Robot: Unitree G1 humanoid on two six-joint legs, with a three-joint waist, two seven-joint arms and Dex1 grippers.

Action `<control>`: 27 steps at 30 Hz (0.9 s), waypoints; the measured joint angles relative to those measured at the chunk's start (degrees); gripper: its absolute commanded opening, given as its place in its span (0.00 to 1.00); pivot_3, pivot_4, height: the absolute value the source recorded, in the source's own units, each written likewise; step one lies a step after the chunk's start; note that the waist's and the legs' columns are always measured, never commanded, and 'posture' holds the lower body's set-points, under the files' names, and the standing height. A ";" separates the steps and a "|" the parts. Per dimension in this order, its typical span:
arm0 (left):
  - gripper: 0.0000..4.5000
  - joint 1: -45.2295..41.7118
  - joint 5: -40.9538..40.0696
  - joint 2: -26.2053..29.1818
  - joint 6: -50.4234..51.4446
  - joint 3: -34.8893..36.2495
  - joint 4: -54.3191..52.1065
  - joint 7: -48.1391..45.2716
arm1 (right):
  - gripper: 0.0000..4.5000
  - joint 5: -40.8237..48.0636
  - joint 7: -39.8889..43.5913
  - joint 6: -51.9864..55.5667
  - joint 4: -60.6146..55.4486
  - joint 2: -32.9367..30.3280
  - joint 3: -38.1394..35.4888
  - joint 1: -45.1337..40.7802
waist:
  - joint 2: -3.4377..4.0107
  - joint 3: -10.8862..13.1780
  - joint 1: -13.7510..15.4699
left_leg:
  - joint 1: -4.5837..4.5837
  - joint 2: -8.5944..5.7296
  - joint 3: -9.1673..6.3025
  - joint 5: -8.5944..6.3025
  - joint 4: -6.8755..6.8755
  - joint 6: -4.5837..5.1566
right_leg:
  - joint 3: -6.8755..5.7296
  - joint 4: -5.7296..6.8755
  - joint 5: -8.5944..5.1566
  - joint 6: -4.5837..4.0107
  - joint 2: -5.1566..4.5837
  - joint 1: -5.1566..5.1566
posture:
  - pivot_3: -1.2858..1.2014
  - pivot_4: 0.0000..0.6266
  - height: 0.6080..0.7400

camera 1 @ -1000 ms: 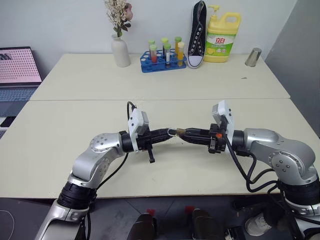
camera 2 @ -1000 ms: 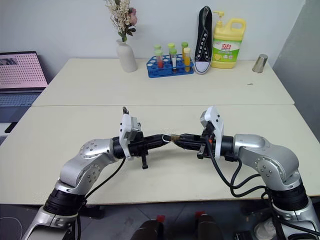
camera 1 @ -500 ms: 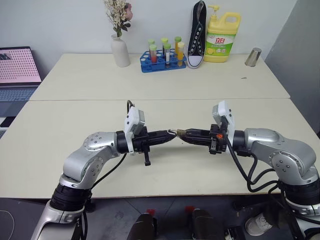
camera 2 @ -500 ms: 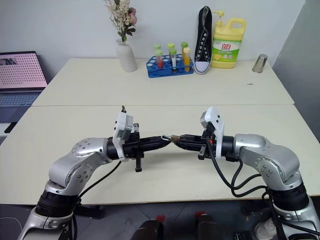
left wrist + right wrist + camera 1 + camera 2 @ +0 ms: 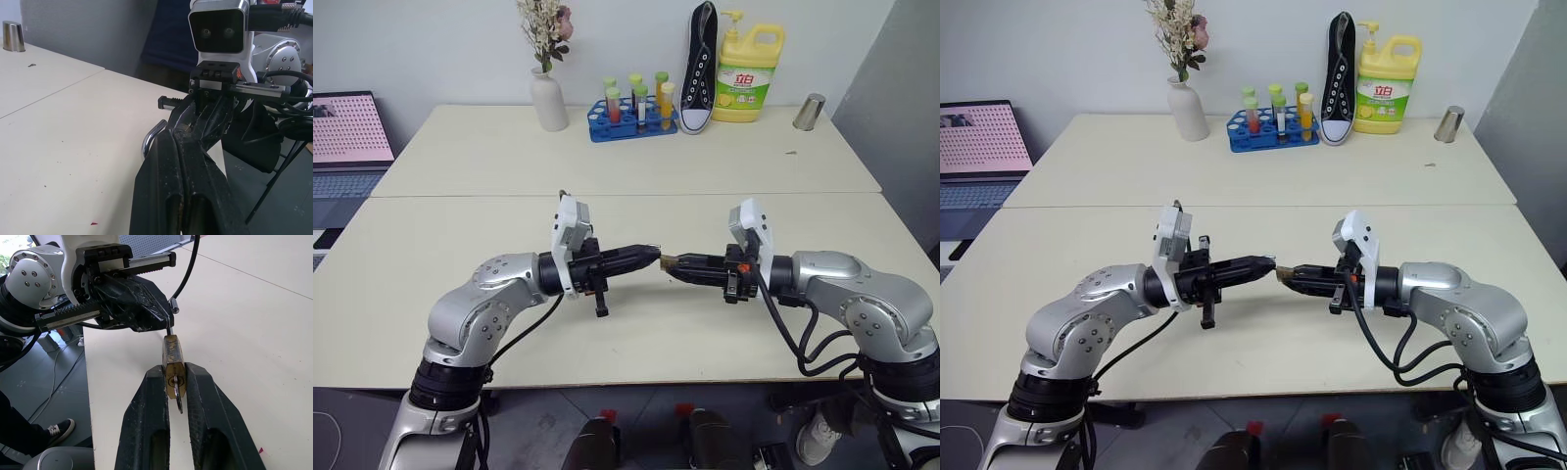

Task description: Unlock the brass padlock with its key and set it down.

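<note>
Cream tables (image 5: pixel 460 235) | grey wall (image 5: pixel 431 49) | laptop (image 5: pixel 347 132) left edge

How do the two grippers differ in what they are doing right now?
The right gripper clamps the gold body of the padlock between its fingers, with a gap left between them; the left gripper is shut tight and pinches the silver shackle. The right gripper tilts slightly downward; the left gripper lies about level. Both point inward at each other above the table, meeting at the padlock.
</note>
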 measured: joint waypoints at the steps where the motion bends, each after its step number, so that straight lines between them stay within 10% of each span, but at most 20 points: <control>1: 0.00 0.00 0.05 0.05 -0.01 -0.02 -0.18 -0.11 | 0.03 0.00 0.00 0.00 0.00 0.00 0.00 0.00 | 0.00 0.00 0.00 | 0.00 0.00 0.00 0.00 0.00 0.00 | 0.00 0.00 0.00 0.00 0.00 0.00 | 0.52 0.24 1.00; 9: 0.00 6.54 11.77 9.92 -13.90 -0.66 -3.34 -7.89 | 0.03 0.43 -0.42 1.14 0.90 -0.01 -0.25 0.11 | 0.05 0.03 -0.23 | 0.05 0.04 0.11 0.00 -0.14 -0.01 | 0.08 -0.07 0.00 -0.03 0.01 -0.02 | 0.52 0.24 1.00; 15: 0.42 10.44 27.62 11.31 -41.07 -3.62 4.14 -13.70 | 0.03 2.63 -2.27 7.83 4.25 0.57 -0.59 0.24 | 0.17 0.11 0.69 | -0.14 0.04 0.14 0.00 -0.14 0.00 | -0.01 -0.52 0.03 -0.01 -0.03 0.07 | 0.52 0.24 1.00; 23: 0.97 9.79 30.75 8.11 -50.83 -3.72 8.29 -12.19 | 0.03 1.95 -5.16 14.19 13.43 4.89 1.69 -2.71 | 0.19 0.11 0.18 | -0.27 0.03 0.07 -0.01 -0.12 0.00 | -0.02 -0.53 0.07 0.03 -0.04 -0.03 | 0.52 0.24 1.00; 27: 1.00 9.88 31.03 7.88 -51.50 -3.89 8.48 -12.03 | 0.03 -0.76 -5.40 15.10 20.94 7.20 3.66 -5.44 | 0.22 0.13 -0.04 | -0.26 0.03 0.07 -0.01 -0.12 0.00 | -0.03 -0.51 0.07 0.03 -0.02 -0.04 | 0.52 0.24 1.00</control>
